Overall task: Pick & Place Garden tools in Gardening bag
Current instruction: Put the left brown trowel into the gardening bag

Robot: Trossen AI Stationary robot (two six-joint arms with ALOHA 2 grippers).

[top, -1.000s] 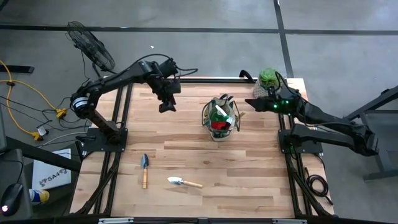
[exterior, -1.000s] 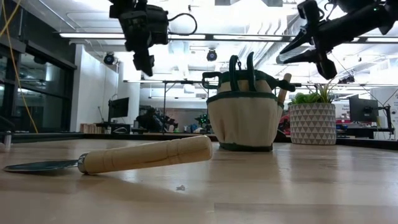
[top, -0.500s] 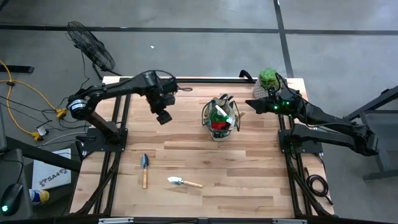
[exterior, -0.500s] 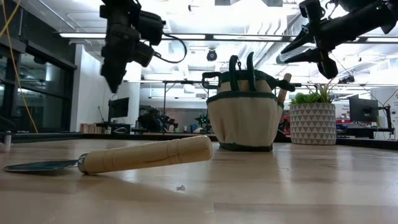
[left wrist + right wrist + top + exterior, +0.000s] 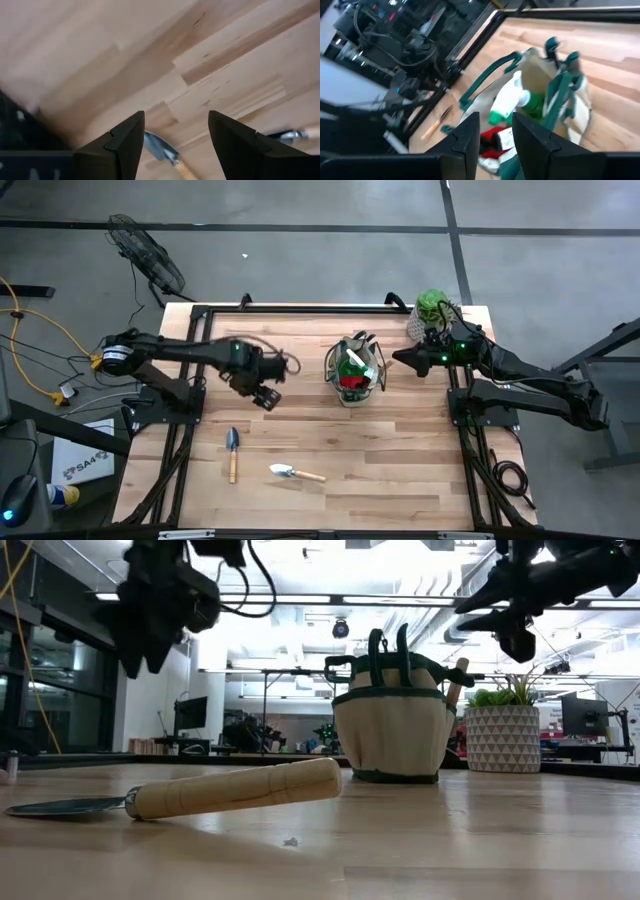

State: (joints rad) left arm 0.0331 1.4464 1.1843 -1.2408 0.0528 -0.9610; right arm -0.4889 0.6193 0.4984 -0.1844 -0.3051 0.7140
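Two wooden-handled trowels lie flat on the table near its front. One has a dark blade (image 5: 232,452), the other a silver blade (image 5: 296,473). The gardening bag (image 5: 353,370) stands upright mid-table, holding a green spray bottle (image 5: 512,102) and a red item (image 5: 494,137). My left gripper (image 5: 267,399) hangs open, pointing down, above bare wood between the bag and the trowels. A trowel blade (image 5: 159,147) shows between its fingers, far below. My right gripper (image 5: 398,358) stays open in the air to the right of the bag, pointing at it (image 5: 496,116).
A green succulent in a pale pot (image 5: 432,305) stands at the far right corner, behind my right gripper. In the low view the nearer trowel's handle (image 5: 235,787) lies across the foreground. Bare wood lies between the bag and the trowels.
My left gripper has swung from the far side of the table toward its near edge and sunk a little. It has rolled about its own axis, staying open and pointing down. My right gripper has rolled slightly in place.
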